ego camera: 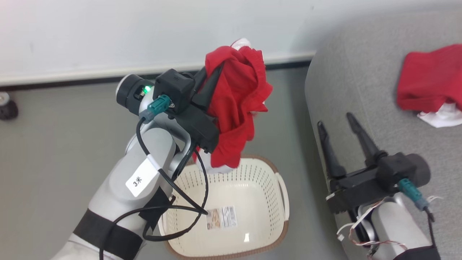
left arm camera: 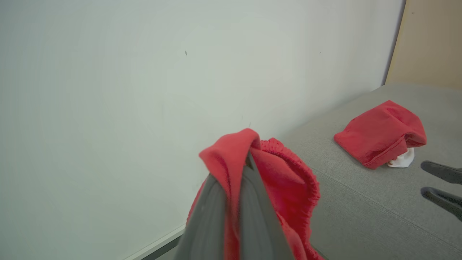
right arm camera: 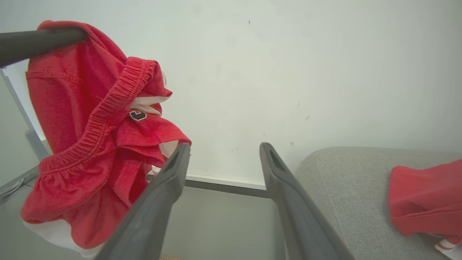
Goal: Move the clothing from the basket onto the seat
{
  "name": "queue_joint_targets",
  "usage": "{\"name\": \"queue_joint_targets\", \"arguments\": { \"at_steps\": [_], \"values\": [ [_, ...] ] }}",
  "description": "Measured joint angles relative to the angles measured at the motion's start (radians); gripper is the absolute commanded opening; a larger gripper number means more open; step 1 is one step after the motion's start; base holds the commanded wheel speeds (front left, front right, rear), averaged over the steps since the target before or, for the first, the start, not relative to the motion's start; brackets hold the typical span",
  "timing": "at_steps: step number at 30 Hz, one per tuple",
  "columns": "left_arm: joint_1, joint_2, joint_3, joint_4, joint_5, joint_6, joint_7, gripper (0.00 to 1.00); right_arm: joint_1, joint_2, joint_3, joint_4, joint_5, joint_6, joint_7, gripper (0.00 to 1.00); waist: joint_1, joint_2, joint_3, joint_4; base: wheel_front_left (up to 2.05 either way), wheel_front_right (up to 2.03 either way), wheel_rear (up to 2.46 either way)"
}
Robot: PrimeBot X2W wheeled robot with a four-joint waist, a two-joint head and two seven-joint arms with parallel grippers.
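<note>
Light bright, even, diffuse; source could not be placed. Plain white wall [left arm camera: 108, 90] was washed out, nearly featureless. Soft shadow lay on grey floor [ego camera: 292, 119] beside large grey fabric sofa seat [ego camera: 361, 90]. Small glare spot showed inside oval cream perforated plastic basket [ego camera: 252, 169]. Near the left wrist lens, long dark fingers [left arm camera: 213, 224] of the left gripper [left arm camera: 248, 162] and soft red sports garment [left arm camera: 288, 180] were out of focus.

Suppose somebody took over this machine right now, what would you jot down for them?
Left end effector: shut on a red garment, raised above the basket.
Right end effector: open, empty, over the seat edge.
Basket: the part in view holds just a label.
Done: another red garment lies on the seat.
To do: carry the held garment to the seat, release.
</note>
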State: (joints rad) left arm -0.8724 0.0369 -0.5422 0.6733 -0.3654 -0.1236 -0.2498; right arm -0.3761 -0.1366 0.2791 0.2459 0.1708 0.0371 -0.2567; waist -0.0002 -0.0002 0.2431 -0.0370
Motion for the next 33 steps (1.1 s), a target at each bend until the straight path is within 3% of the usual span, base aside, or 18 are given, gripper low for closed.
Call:
{"name": "queue_joint_targets", "arguments": {
  "at_steps": [15,25,33],
  "values": [
    [0.071,0.000,-0.113,0.062,-0.120,0.000,0.000,0.00,0.070,0.053,0.167,0.090,0.007,0.069,0.000,1.00,0.0000,0.0001,-0.224,0.000,0.00,0.00,0.00],
    [0.121,-0.001,-0.187,0.026,-0.169,0.028,0.000,0.00,0.101,0.067,0.279,0.135,0.041,0.084,0.000,1.00,0.0000,0.0000,-0.326,-0.002,0.00,0.00,0.00],
    [0.126,0.001,-0.268,-0.037,-0.209,0.055,0.000,0.00,0.075,0.069,0.326,0.253,0.087,0.086,0.001,1.00,0.0002,0.0002,-0.347,0.024,0.00,0.00,0.00]
  ]
}}
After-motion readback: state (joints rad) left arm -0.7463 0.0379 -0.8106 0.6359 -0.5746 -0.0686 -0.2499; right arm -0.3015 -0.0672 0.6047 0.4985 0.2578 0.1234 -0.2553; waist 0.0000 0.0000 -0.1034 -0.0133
